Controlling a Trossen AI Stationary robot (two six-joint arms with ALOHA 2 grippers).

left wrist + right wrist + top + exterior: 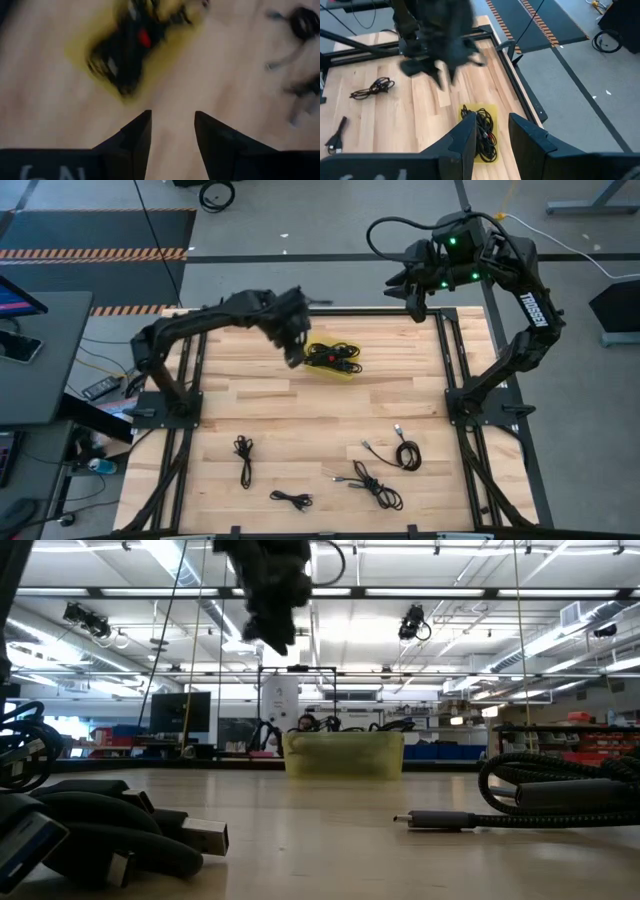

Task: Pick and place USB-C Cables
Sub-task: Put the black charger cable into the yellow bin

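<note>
A flat yellow tray [340,370] sits on the far middle of the table and holds several black USB-C cables [333,357], one with a red band [144,37]. More coiled cables lie near the front edge [243,456] [291,500] [376,485] [402,452]. My left gripper [172,116] hovers open and empty just left of the tray [95,55], raised above the table [270,610]. My right gripper [490,119] is open and empty, held high by the table's far right corner [413,305], looking down on the tray [490,150].
Black frame rails run along the table's left and right sides [185,380] [455,370]. Bare wood lies between the tray and the front cables [320,420]. In the low view, cable plugs lie close to the camera [120,835] [560,795]. A desk with devices stands left of the table [30,350].
</note>
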